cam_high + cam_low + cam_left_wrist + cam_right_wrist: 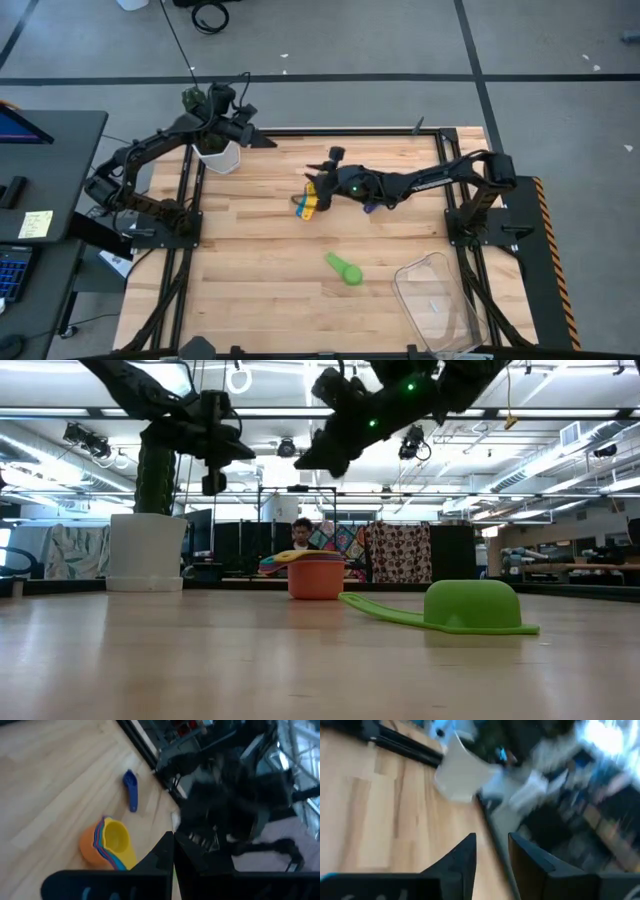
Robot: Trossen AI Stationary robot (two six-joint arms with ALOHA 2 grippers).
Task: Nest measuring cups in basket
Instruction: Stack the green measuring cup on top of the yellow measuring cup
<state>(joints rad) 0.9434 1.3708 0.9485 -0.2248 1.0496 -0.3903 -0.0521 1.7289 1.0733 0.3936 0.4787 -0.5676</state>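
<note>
Right gripper (322,181): above the nested cup stack (308,203), jaws apart, empty.
Left gripper (262,140): jaws together, by white pot (221,156).
Green cup (345,270): upside down, mid-table.
Dark blue cup (131,787): lying alone near the stack.
Basket (438,301): near right corner.

Grey floor (400,40) crossed by dark lines, ceiling strip lights (560,455), patterned hanging cloths (400,550) behind a seated person (300,535).

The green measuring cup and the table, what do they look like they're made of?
Green measuring cup: probably plastic, from its even solid colour, soft sheen and thin moulded handle. Table: apparently wood, butcher-block style, from its pale joined strips with visible grain.
</note>
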